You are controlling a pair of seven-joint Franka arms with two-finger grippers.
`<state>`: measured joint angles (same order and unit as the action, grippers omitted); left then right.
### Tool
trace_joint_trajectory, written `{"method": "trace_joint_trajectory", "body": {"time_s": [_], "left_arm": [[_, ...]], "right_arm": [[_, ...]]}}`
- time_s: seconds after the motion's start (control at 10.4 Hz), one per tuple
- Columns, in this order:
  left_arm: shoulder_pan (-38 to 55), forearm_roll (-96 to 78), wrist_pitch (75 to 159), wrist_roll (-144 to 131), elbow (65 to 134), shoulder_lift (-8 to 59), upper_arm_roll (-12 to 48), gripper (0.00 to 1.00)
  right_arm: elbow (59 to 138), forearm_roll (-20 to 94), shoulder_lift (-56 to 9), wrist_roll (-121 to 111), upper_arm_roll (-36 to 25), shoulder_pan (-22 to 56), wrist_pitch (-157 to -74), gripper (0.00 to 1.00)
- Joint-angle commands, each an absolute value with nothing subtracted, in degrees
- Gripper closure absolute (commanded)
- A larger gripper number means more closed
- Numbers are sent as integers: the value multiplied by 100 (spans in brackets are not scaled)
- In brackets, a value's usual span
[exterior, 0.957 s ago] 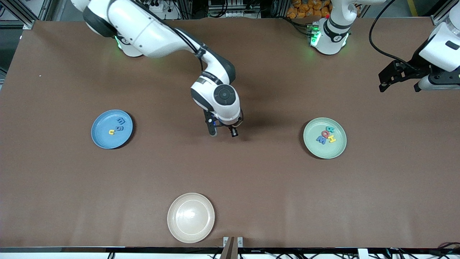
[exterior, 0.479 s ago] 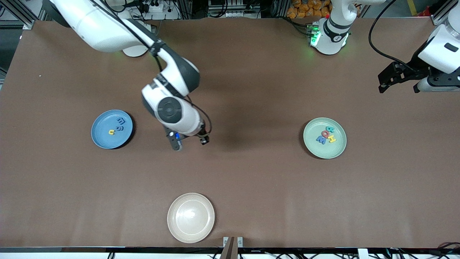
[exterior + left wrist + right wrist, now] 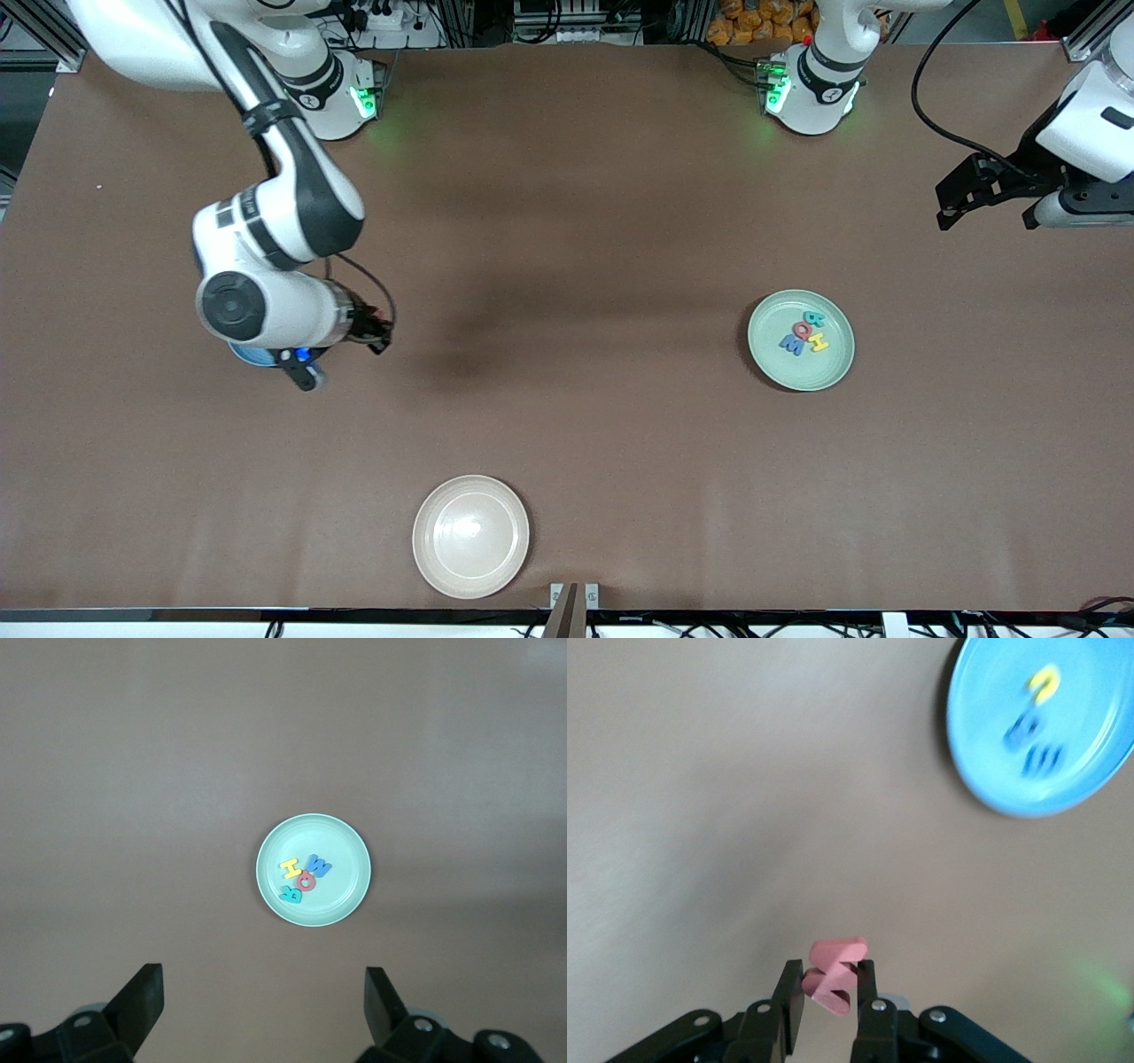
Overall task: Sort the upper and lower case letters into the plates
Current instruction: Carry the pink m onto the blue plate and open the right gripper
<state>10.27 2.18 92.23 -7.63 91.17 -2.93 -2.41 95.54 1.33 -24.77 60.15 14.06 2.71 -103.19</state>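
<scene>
- The counter point(image 3: 567, 443) wears a matt brown covering, smooth and faintly creased.
- The mint plate point(image 3: 771, 359) and the blue plate point(image 3: 983, 771) look like smooth plastic.
- The cream plate point(image 3: 470, 536) shows a glossy highlight.
- The pink letter point(image 3: 835, 974) looks like soft matt foam.
- Both arms' shells are glossy white plastic.

Right pincer point(image 3: 831, 990) grips a pink letter point(image 3: 835, 973) near the blue plate point(image 3: 983, 744).

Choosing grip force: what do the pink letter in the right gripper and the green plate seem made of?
Pink letter: likely soft foam; thick, matte, rounded edges. Green plate: probably plastic; smooth, evenly coloured, faint sheen, though the look leaves that open.
</scene>
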Motion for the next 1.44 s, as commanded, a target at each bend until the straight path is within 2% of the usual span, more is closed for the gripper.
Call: {"method": "trace_joint_trajectory", "body": {"time_s": [0.0,0.19,0.38,0.67,0.77,0.86,0.96,1.15,1.34], "left_arm": [[976,229,9229,-589,9053,-255,-229,0],[976,220,9229,-589,9053,-246,-237,0],[976,220,9229,-589,9053,-237,-237,0],[976,220,9229,-589,9027,-202,-237,0],[976,211,9229,-589,8948,-176,-237,0],[976,211,9229,-589,8939,-158,-237,0],[976,194,9229,-589,8912,-158,-246,0],[967,193,9229,-598,8912,-158,-246,0],[967,150,9229,-598,8903,-158,-246,0]], "right_arm": [[10246,273,-2032,4699,838,281,-10388,100],[10973,264,-1698,3704,476,185,-10825,100],[11817,185,-1469,3158,387,123,-11676,100],[12566,184,-1503,2006,-218,79,-12784,100],[12621,185,-1529,1708,-342,79,-12901,100],[12604,185,-1564,1644,-421,70,-12911,59],[12577,202,-1625,1704,-413,70,-12972,1],[12516,202,-1582,1652,-465,79,-12903,0],[11905,211,-1442,1705,-457,97,-11819,0]]}}
